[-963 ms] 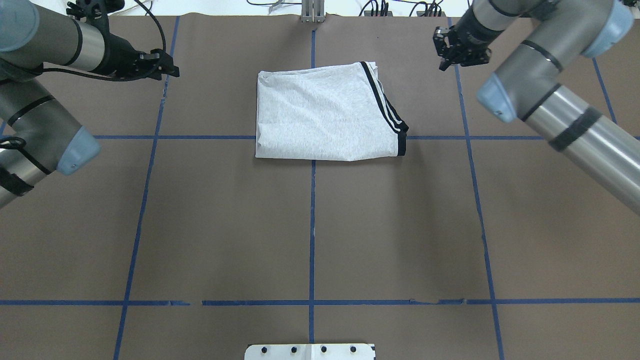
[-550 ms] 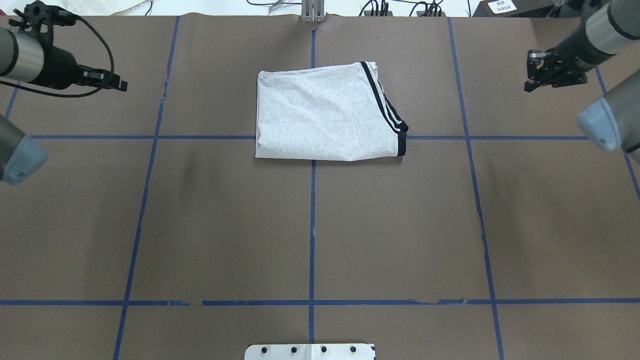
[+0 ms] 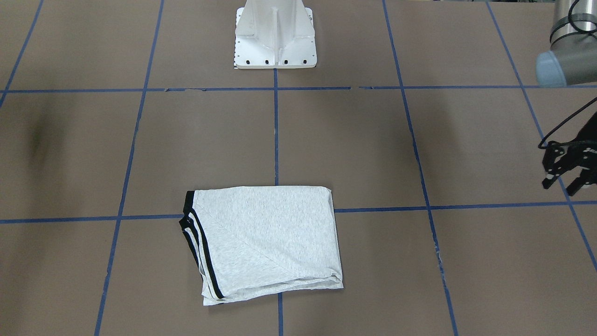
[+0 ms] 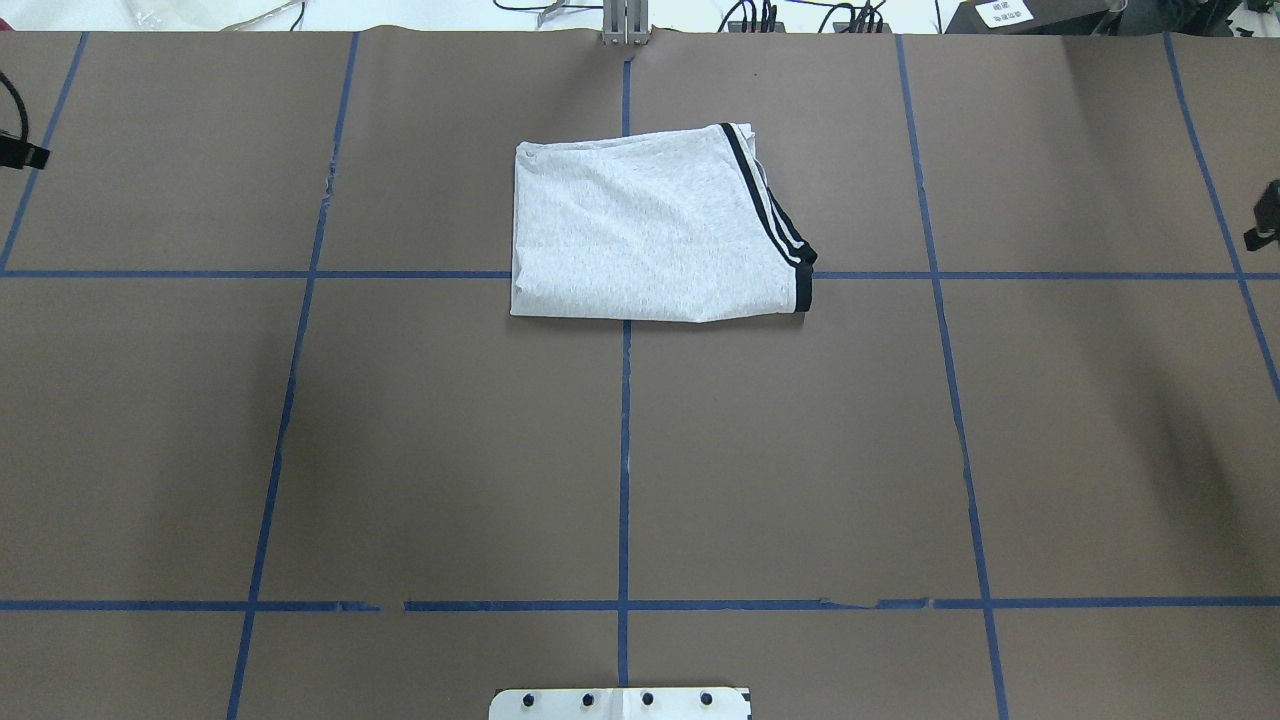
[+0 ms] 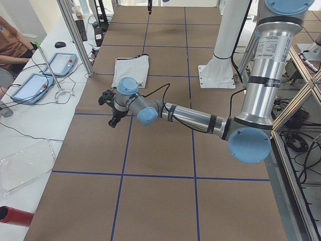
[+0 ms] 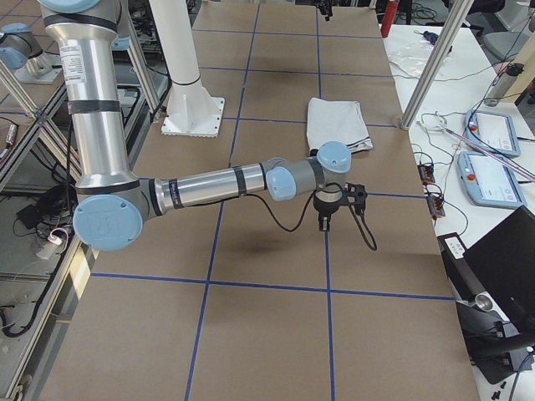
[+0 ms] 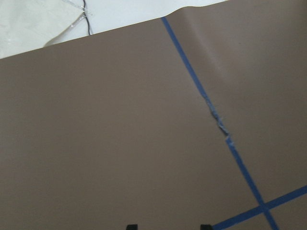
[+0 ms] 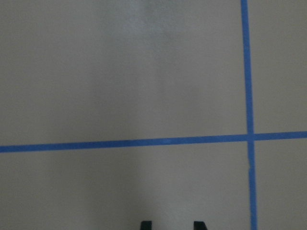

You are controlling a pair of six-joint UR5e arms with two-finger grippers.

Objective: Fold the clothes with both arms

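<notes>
1. Left gripper point(image 3: 562, 184): cropped at the 3 o'clock edge of the front-facing view. The fingers are spread with nothing between them. Its wrist camera catches only the two fingertips point(image 7: 132, 226) at 6 o'clock, set apart over bare brown paper. Jaws released.
2. Right gripper point(image 8: 173, 225): its wrist camera shows only two dark tips at 6 o'clock, with a gap between them and nothing held. Jaws released. The overhead view catches only a black sliver of it at the 2 o'clock edge.
3. T-shirt point(image 4: 650, 225): folded to a rough rectangle and lying flat on the table point(image 4: 450, 450). In the overhead view it sits at 12 o'clock from the table's centre, across the middle blue tape line point(image 4: 624, 450). Black stripes run down its 3 o'clock edge. Only plain grey fabric faces up and the inner layers are hidden.
4. Both grippers are well apart from the T-shirt, out toward the table's ends. The left arm point(image 5: 190, 118) and the right arm point(image 6: 217, 184) each reach out high over the paper.
5. Surroundings:
   - The white pedestal point(image 3: 275, 37) stands at 12 o'clock in the front-facing view.
   - The teach pendants point(image 5: 60, 63) lie on a side bench.
   - A person point(image 5: 12, 37) is cropped at the 10 o'clock corner.
   - A red cylinder point(image 5: 15, 215) is cut off at 7 o'clock.
</notes>
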